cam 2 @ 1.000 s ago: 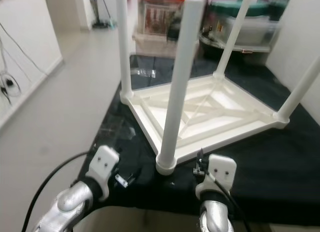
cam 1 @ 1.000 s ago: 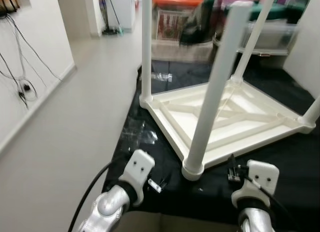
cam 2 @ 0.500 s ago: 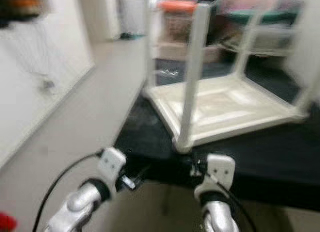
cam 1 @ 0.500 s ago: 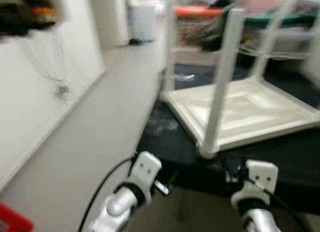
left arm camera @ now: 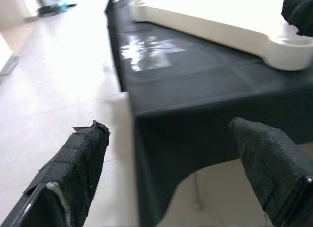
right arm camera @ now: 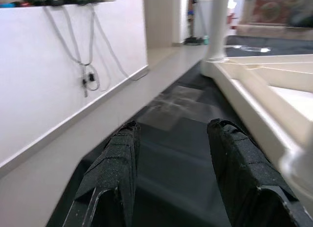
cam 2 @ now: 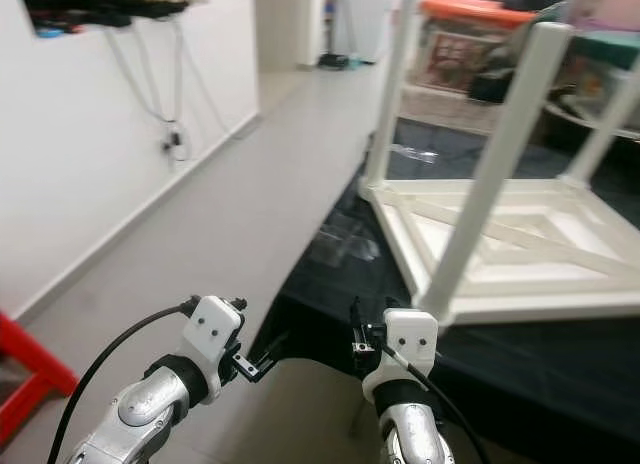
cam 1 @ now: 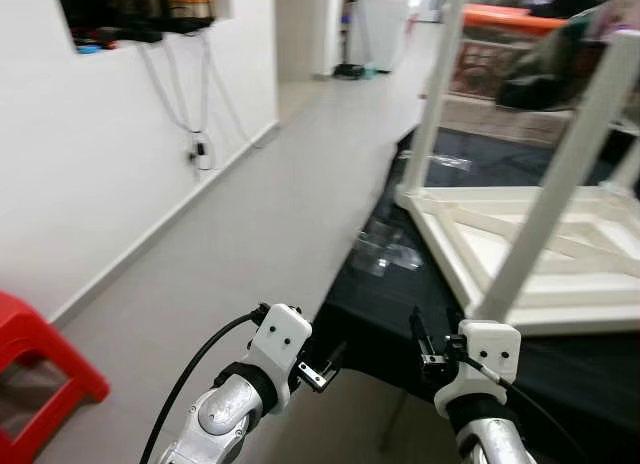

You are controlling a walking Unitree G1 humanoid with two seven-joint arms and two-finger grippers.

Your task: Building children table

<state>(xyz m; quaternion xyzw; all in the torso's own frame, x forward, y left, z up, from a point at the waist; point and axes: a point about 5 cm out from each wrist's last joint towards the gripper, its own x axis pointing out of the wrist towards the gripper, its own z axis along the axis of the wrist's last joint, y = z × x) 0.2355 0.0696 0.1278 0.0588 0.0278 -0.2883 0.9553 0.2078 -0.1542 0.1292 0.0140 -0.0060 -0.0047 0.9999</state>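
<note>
A white children's table point(cam 1: 530, 254) lies upside down on a black cloth point(cam 1: 400, 304), its legs pointing up. The nearest leg point(cam 1: 560, 174) rises just beyond my right gripper point(cam 1: 425, 346). That gripper is open with nothing in it and hovers over the cloth's near corner; its two black fingers point(right arm camera: 117, 173) point along the cloth beside the table's rim point(right arm camera: 254, 85). Left of that corner, over the floor, my left gripper point(cam 1: 325, 369) is held low. It is wide open and empty, and its fingers point(left arm camera: 73, 163) frame the cloth's edge point(left arm camera: 195, 95).
A pale floor runs along a white wall on the left, with cables and a plug point(cam 1: 200, 149) hanging from a shelf. A red stool point(cam 1: 40, 354) stands at the near left. Clear plastic wrap point(cam 1: 385, 254) lies on the cloth. Storage boxes point(cam 1: 500, 54) stand at the back.
The whole view has swung left, so the table now sits at the right and more of the wall and the red stool have come into sight. Both grippers keep their low, open pose.
</note>
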